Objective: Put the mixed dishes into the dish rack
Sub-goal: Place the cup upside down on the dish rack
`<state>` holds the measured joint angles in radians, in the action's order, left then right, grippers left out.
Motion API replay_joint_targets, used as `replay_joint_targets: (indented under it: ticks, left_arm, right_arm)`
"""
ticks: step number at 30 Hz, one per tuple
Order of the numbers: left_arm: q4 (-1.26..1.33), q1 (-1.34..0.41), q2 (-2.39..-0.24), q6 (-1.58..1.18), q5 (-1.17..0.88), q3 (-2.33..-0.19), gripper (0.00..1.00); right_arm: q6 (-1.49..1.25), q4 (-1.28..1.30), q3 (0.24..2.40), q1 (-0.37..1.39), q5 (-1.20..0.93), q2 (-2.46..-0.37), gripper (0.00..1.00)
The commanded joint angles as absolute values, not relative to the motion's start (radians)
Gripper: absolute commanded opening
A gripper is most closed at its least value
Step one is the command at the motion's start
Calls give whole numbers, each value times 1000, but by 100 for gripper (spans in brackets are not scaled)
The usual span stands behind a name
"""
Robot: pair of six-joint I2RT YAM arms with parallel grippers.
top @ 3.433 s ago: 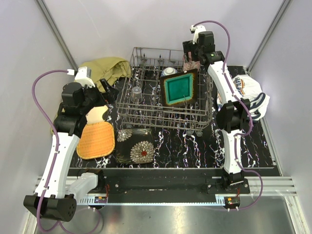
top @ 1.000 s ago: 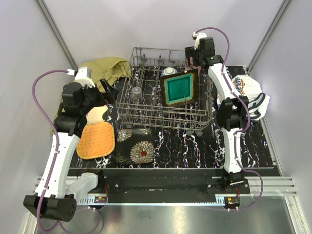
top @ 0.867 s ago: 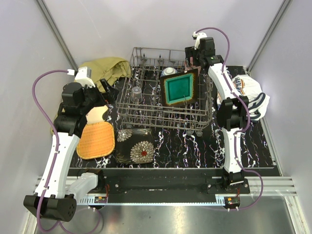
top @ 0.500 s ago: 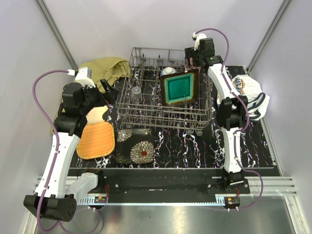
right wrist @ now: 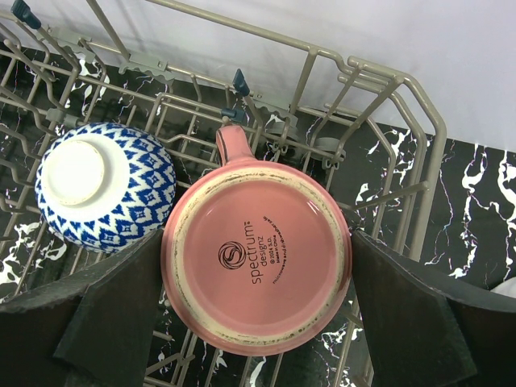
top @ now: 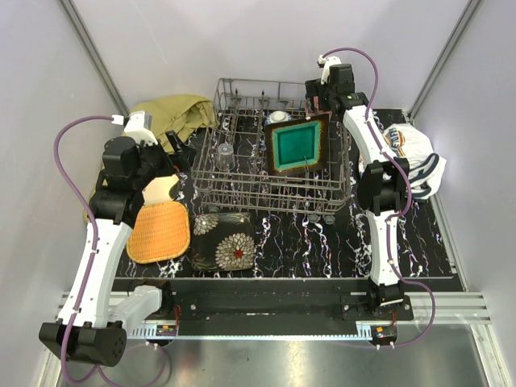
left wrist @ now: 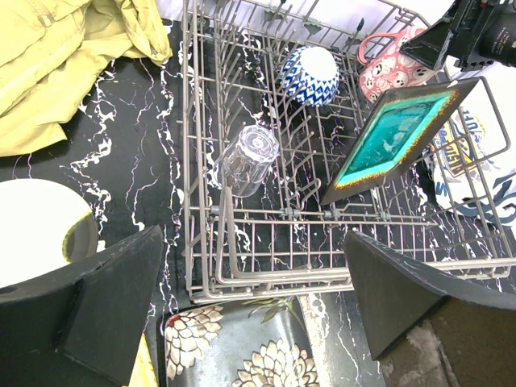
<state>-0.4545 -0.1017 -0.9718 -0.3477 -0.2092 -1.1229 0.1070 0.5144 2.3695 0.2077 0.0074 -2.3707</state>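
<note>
The dish rack [top: 242,190] stands mid-table. It holds a leaning teal square plate [top: 297,147], a clear glass [left wrist: 246,158] and a blue-and-white bowl [right wrist: 97,193]. My right gripper [right wrist: 256,242] is over the rack's far right corner, shut on the upturned pink cup [right wrist: 256,256], its base facing the camera. My left gripper [left wrist: 251,242] hangs open and empty over the rack's near left edge. An orange woven-look plate [top: 159,232], a cream round plate [top: 165,188] and dark floral plates [top: 224,240] lie on the table.
An olive-yellow cloth [top: 173,113] is bunched at the back left. At the right edge lies a white printed cloth [top: 415,153]. Upright tines fill the rack floor around the dishes. Grey walls close in on the table at both sides.
My right gripper has moved down at the rack's far right corner with the pink cup. The left arm has not moved.
</note>
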Motion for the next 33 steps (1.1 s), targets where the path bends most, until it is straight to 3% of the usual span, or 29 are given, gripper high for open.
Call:
replay_joint_targets:
  ticks: [1,17,33]
  left_arm:
    - [-414,-95,-965,-334,-215,-1134,99]
    - [-416,-97,-966,-333,-215,-1134,99]
    - [-416,-97,-960,-331,-212,-1129,99]
  right_arm:
    - [94,486,2381,230,-112,-2378,62]
    - [100,485,2367,229,-126,-2373,75]
    - [120,486,2345,229,-153,-2370,94]
